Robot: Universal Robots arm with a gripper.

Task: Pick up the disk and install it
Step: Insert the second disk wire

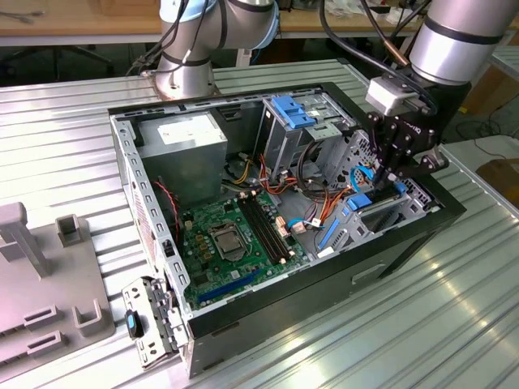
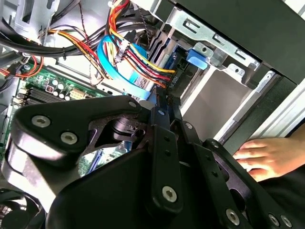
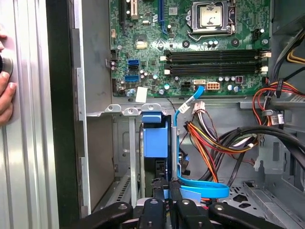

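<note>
One open computer case (image 1: 122,154) lies on its side on the ribbed metal table (image 1: 57,130), and that is why the arm can come straight down into it. Sweeping from the exterior view's left: the grey power supply (image 1: 185,146) sits in its corner, then the green motherboard (image 1: 235,243) flat on the case floor, then the grey metal cage with its blue latch piece (image 1: 292,112) on top. Further right, the gripper (image 1: 395,166) hangs low over the drive bay at the case's right-hand end. In the first wrist view its fingers (image 3: 156,195) are pressed close together, pinching the edge of the disk (image 3: 155,138), which stands on edge in the bay slot, blue carrier showing, so it can slide along the guides. A light-blue data cable (image 3: 200,187) loops just beside it. A person's hand (image 2: 262,155) rests beside the case.
</note>
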